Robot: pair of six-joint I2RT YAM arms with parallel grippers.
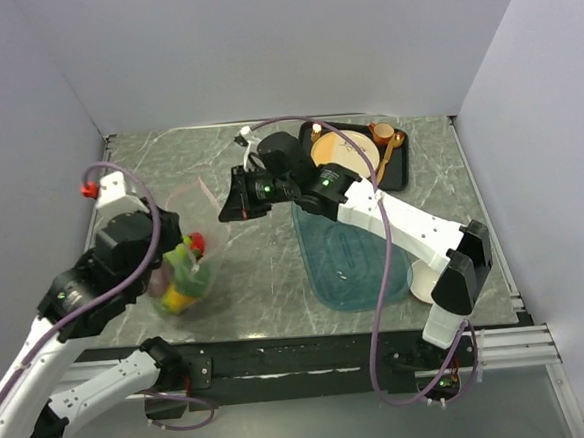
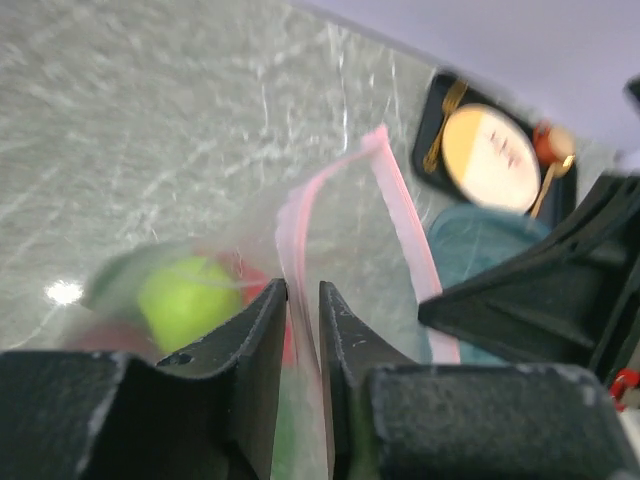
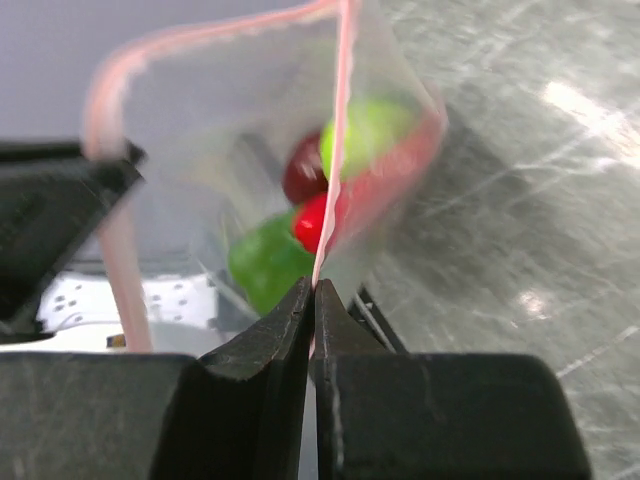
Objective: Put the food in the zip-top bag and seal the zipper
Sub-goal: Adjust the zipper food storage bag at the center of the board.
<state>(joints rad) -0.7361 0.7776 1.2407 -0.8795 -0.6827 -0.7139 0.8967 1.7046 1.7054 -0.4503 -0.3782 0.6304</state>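
Sealing step: colourful toy food (image 3: pixel 268 262) inside clear plastic bag (image 3: pixel 200 120). Left pincer (image 2: pixel 303 330) is slightly open around, and right pincer (image 3: pixel 312 310) clenches, its pink zipper strip (image 2: pixel 403 220), which next needs pressing shut.

— What colours did we find on the bag (image 3: pixel 200 130)?

— We saw it was clear, with a pale pink zipper (image 2: pixel 405 225). The food (image 3: pixel 265 262) inside showed us lime green, a darker green, bright red and a dark red. From above we also caught some yellow.

— And around it?

— We noted a grey-green table (image 1: pixel 265 261) veined white like marble, a translucent teal tray (image 1: pixel 350 265), and a tan plate (image 1: pixel 343 153) with gold cutlery (image 2: pixel 443 125) on a black tray (image 1: pixel 397 177). The fingers (image 3: pixel 270 340) were black, the arms (image 1: pixel 423 232) white with black joints, the cables (image 1: pixel 381 273) mauve.
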